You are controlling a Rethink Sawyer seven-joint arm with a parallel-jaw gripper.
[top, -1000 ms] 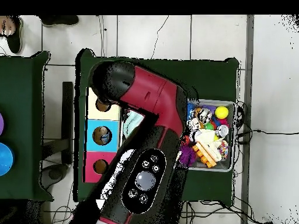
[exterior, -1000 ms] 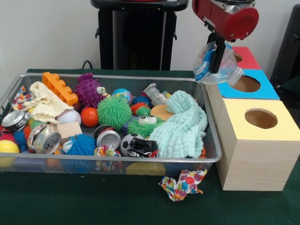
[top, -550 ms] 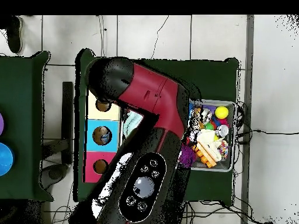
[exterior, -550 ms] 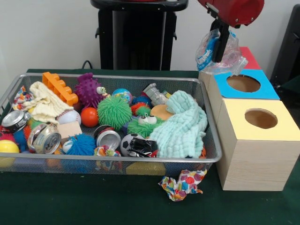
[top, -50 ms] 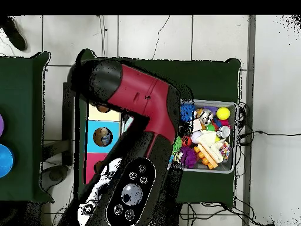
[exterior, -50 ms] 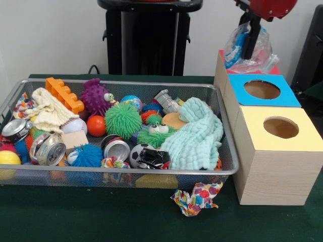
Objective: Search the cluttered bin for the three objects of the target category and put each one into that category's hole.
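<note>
The gripper holds a crumpled clear plastic bottle with a blue label, its black fingers closed on it. The bottle looks flattened and wrinkled, and it hangs in the air above the far end of the row of boxes, over the red box and just behind the blue box. The yellow box stands at the near end of the row. The wire bin beside the boxes is full of toys, cans and cloths.
</note>
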